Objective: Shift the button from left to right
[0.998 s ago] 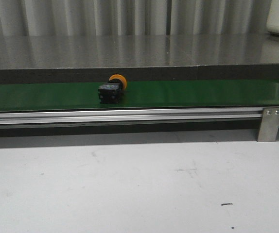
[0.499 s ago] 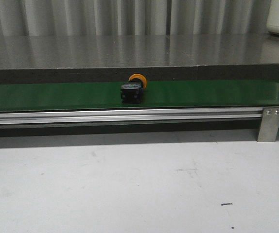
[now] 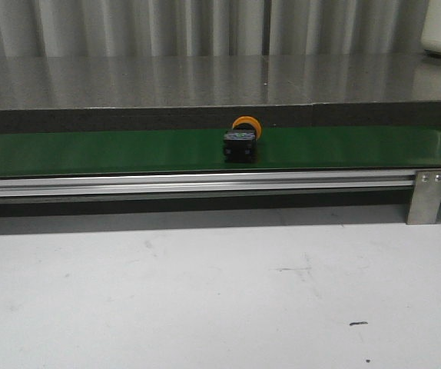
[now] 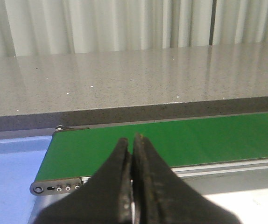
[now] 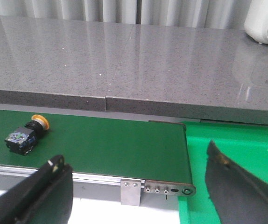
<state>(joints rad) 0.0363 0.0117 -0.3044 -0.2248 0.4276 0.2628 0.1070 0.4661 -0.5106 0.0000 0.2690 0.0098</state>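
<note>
On the green belt [image 5: 101,140]: button [image 5: 25,135] lying on its side, cap rearward; nearer the gaping right claw [image 5: 138,186] than the closed, empty left claw [image 4: 133,154].

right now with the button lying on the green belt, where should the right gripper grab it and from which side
Grip the black boxy body, not the round orange cap. The button lies on its side on the green belt, cap towards the grey counter, so the body's flat sides give the fingers parallel faces. Come from above with the open right gripper, probably closing along the belt, across the body.
</note>
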